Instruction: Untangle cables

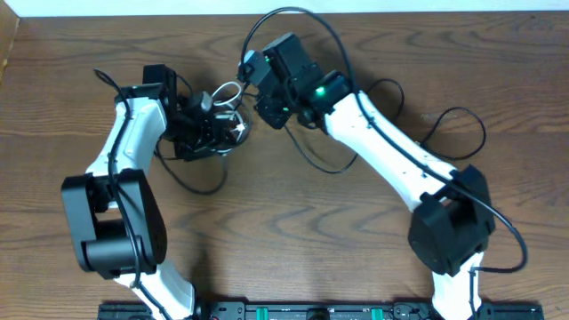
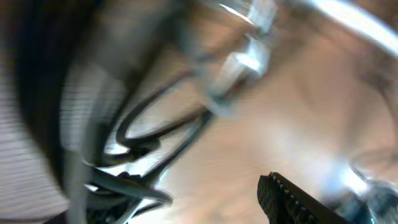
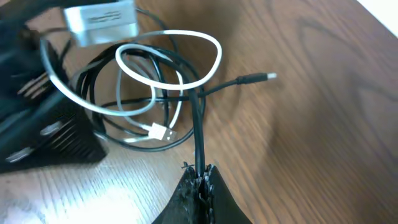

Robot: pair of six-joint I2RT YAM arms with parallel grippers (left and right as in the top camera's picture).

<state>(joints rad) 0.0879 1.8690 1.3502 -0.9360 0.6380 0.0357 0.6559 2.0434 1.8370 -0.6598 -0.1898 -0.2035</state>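
Cables (image 1: 233, 124) hang in a small knot of black and white loops above the wooden table (image 1: 293, 222), packed between your left fingers (image 1: 212, 126) and your right fingers (image 1: 265, 108). From above you cannot tell how far either pair is open.

Your left wrist view is heavily blurred. Black loops (image 2: 155, 124) curve just ahead of the fingers, with a pale plug (image 2: 239, 65) farther out. One ribbed dark finger (image 2: 289, 196) shows at the lower right. Its partner is not clear, so you cannot tell the opening or whether anything is held.

Your right wrist view shows the right fingers (image 3: 200, 180) pressed together on black strands (image 3: 198, 124) that run straight out from the tips into the tangle of cables. Beyond the tips, a white cable (image 3: 186, 37) loops over the black coils. Its USB plug (image 3: 158, 132) lies left of the tips. A black plug (image 3: 254, 78) with a silver end points right. The left fingers (image 3: 50, 130) sit dark against the far left of the tangle.
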